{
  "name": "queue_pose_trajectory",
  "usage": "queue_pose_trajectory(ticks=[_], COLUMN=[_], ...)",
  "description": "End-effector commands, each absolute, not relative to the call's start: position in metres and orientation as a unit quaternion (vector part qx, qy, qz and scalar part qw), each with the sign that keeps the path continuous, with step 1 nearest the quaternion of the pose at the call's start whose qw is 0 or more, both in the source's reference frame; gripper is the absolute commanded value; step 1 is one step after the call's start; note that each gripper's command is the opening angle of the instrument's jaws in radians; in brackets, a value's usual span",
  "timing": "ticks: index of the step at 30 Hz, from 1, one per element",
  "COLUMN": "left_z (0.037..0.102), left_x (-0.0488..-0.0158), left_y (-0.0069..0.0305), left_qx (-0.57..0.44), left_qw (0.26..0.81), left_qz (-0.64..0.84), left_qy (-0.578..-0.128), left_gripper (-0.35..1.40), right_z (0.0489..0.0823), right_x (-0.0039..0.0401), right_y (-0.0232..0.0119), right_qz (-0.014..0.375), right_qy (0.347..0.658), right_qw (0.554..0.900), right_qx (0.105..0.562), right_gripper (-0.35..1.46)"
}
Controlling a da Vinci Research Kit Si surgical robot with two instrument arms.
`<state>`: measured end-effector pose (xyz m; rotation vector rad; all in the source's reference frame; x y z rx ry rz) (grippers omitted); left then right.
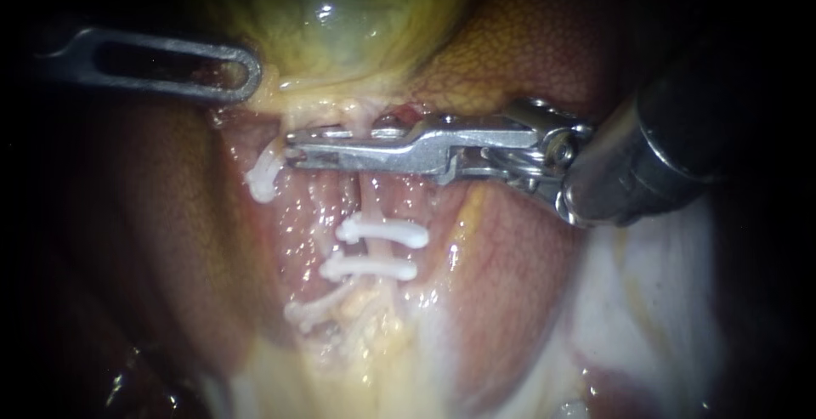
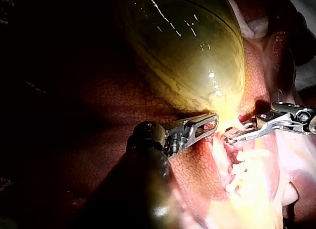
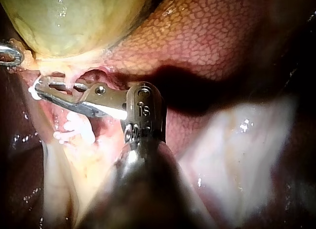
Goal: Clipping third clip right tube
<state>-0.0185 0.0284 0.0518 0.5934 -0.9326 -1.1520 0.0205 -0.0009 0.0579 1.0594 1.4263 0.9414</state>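
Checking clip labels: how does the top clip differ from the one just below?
Top clip looks curved and sits at the right instrument's tool tip; the lower clip lies straight across the tube, clear of any tool. Both are white.

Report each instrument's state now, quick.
Left instrument: jaws shut on the gallbladder.
Right instrument: across the right tube; cannot be told.

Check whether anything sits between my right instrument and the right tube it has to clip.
Nothing visible does. The right instrument lies across the right tube, above the two white clips on it; another white clip shows at its tip. The left instrument sits apart at the gallbladder.
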Motion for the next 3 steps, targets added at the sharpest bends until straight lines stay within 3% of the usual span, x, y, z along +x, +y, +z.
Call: queue_pose_trajectory(ticks=[1,3], left_z=[0.0517,0.0517], left_x=[-0.0185,-0.0185], left_y=[0.0284,0.0284], left_qx=[0.266,0.266], left_qw=[0.698,0.698], left_qz=[-0.517,-0.517], left_qy=[-0.418,-0.418], left_gripper=[-0.35,-0.35], right_z=[0.0579,0.058], right_x=[0.0205,0.0205], right_y=[-0.0009,-0.0009], right_qz=[0.395,0.395], right_qy=[0.599,0.599], right_qw=[0.536,0.536], right_qx=[0.445,0.445], right_gripper=[-0.35,-0.35])
